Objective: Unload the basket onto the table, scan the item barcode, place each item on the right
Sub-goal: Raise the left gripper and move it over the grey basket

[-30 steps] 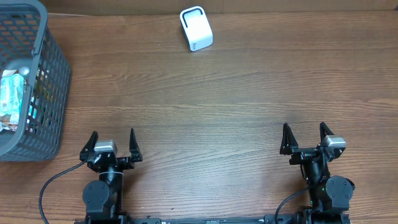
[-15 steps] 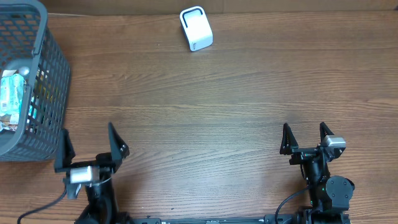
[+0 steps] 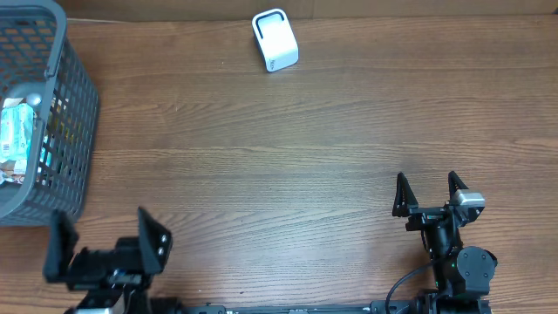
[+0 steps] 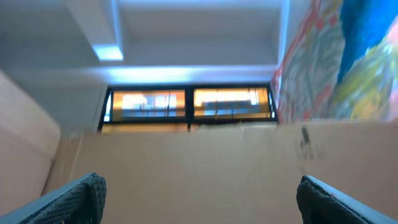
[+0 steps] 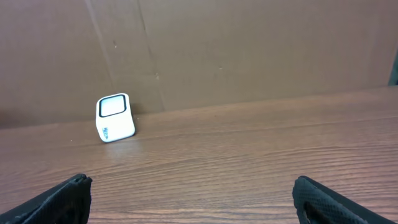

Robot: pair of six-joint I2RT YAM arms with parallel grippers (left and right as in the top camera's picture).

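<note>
- The left gripper [image 3: 106,246] sits at the lower left of the overhead frame. Its two black fingers are spread wide and nothing is between them. Its wrist camera looks up at ceiling and windows, so the hand points upward, away from the table.
- The right gripper [image 3: 426,187] sits at the lower right of the overhead frame, jaws likewise wide apart and empty, pointing toward the top of the frame.
- The items to scan lie in the grey plastic mesh basket [image 3: 78,113] at the left edge. A pale green and white packet [image 3: 17,131] shows against its far left side, half cut off by the frame. I cannot tell its long axis or where its barcode faces.
- The basket lies just above the left gripper in the frame and well apart from the right one, so the left arm looks the nearer for the pick.
- The small white box scanner with a dark-rimmed window [image 3: 275,39] stands at the top centre of the brown wooden table [image 3: 305,131]. It is far from both hands, up and left of the right one.
</note>
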